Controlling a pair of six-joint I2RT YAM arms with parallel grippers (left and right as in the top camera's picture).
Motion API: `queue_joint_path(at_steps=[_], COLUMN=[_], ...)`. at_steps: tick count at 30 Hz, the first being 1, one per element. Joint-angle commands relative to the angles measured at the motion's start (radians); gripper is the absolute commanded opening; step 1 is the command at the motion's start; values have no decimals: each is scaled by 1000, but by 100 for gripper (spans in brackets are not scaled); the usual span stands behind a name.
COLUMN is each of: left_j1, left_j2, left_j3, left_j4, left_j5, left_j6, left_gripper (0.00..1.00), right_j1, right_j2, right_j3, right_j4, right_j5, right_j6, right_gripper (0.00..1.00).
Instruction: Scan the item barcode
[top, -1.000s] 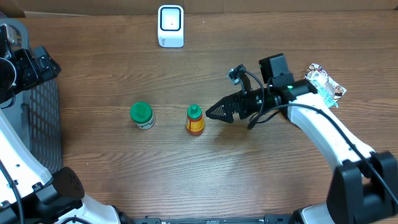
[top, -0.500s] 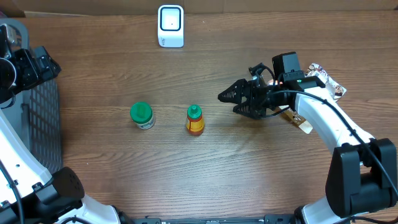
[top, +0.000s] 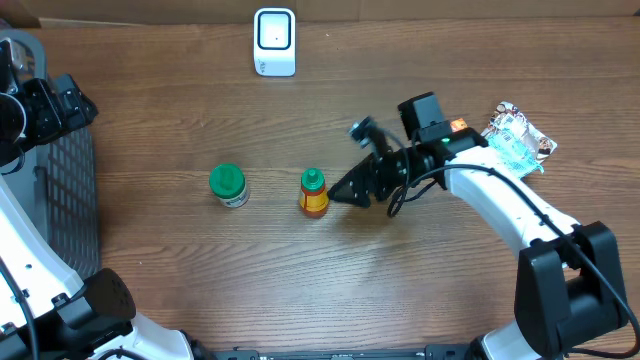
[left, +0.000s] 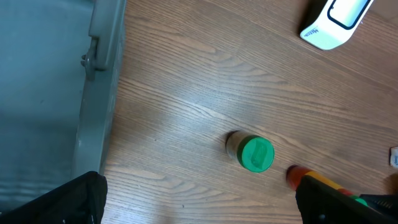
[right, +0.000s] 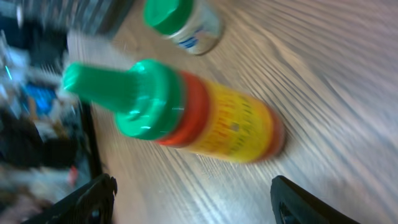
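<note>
**Right hand lined up on the bottle, nothing gripped yet**

We find the bottle (top: 314, 194) upright on the counter (top: 200, 270), green nozzle on top and a yellow label round its body; we cannot make out the barcode. Our right hand (top: 345, 190) sits low just beside the bottle, side-on, with its fingers spread and the bottle ahead of the gap, touching nothing. We judge this angle is meant for clasping the body so the label can be turned toward the scanner (top: 274, 42), which stands well beyond the bottle. A green-lidded jar (top: 228, 186) stands near the bottle on the side away from that hand. Our left hand (left: 199, 193) hangs wide open and empty, well apart from the bottle by the grey basket (top: 60, 200).
</note>
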Motion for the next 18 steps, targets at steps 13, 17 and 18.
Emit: queue_joint_path(at_steps=[13,17,18], left_j1=[-1,-1,-1], left_j2=[6,6,6], left_j3=[-4,-4,-4], left_j4=[0,0,0], left_j5=[2,2,2], left_j6=[19,19,19], left_gripper=[99,100,100], right_j1=[24,27,27], right_j2=[35,87,98], right_j3=[-133,-133,-133], right_j4=[286,367,384], right_j5=[-108,-146,-153], right_j6=[-290,-290,-290], right_gripper=[80,80,81])
